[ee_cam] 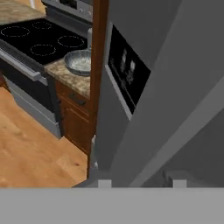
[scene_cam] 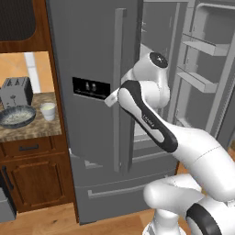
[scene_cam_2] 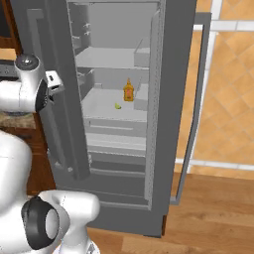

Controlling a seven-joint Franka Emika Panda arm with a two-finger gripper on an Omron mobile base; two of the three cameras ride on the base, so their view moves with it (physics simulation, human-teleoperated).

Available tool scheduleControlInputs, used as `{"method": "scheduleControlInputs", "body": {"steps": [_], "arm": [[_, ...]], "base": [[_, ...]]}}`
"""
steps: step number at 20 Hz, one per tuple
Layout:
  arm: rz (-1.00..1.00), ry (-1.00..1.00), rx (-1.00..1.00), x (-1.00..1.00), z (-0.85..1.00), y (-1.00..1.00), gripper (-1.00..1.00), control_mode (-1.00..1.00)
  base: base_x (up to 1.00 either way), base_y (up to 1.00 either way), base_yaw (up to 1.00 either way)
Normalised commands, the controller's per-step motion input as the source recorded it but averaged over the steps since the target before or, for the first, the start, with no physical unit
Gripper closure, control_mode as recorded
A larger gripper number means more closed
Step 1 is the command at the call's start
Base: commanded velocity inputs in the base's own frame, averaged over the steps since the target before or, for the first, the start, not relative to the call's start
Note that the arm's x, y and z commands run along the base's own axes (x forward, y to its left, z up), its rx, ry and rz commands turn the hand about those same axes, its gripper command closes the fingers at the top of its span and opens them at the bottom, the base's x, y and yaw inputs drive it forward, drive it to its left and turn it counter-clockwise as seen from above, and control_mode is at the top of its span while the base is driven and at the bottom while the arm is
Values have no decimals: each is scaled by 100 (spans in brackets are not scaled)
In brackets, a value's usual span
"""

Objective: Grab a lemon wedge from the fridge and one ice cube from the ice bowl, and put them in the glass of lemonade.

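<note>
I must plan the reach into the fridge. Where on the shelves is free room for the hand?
The lemon wedge lies on a fridge shelf with bare room on its left and front. The orange bottle crowds its right rear. The shelf above is bare.

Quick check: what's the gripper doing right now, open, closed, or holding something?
Gripper: cannot be told whether open or closed; just the finger tips show at the bottom of the hand view, with nothing visible between them.
</note>
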Motion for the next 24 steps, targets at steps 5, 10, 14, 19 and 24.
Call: {"method": "scheduleControlInputs", "body": {"steps": [5, 10, 14, 19, 24], "arm": [[21, 2, -14, -91, 41, 100, 100, -100], [18, 0, -8, -99, 38, 86, 100, -100], [-4, -6, 0, -100, 30, -1, 100, -100], [-18, -13, 2, -100, 58, -31, 100, -100], [-19, -3, 19, -74, 57, -73, 100, -100]], "base": [[0, 0, 0], [0, 0, 0], [0, 0, 0], [0, 0, 0], [0, 0, 0]]}}
